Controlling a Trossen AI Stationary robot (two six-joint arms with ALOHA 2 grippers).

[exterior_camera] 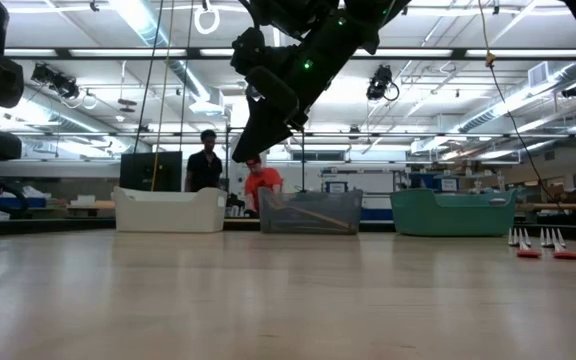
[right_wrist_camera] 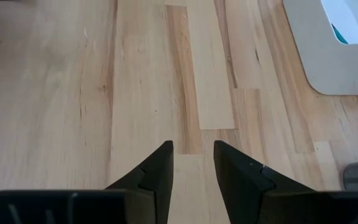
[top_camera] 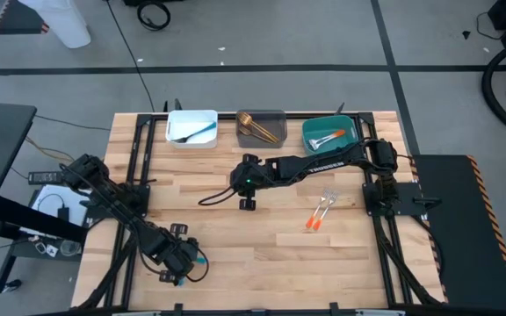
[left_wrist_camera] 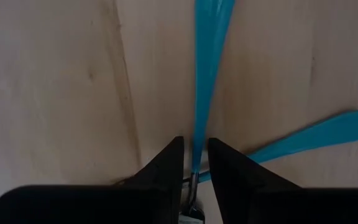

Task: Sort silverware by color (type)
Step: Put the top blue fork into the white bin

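Observation:
Two blue-handled utensils lie crossed on the wood at the table's near left. One [left_wrist_camera: 207,62] runs straight out from between my left fingers; the other [left_wrist_camera: 316,134] slants off to one side. My left gripper [left_wrist_camera: 196,155] [top_camera: 179,260] points down just above them. It is open by a narrow gap, with one finger on either side of the first utensil's thin neck. Two orange-handled forks [top_camera: 321,211] [exterior_camera: 538,245] lie flat right of the table's centre. My right gripper [top_camera: 247,193] [right_wrist_camera: 193,155] hangs open over the middle of the table with nothing between its fingers.
Along the far edge stand three bins. The white bin [top_camera: 172,118] holds a blue-handled utensil, the grey bin [top_camera: 262,113] holds gold ones, and the teal bin [top_camera: 309,132] holds an orange-handled one. Bare wood lies between the arms. Two people stand in the room beyond the table.

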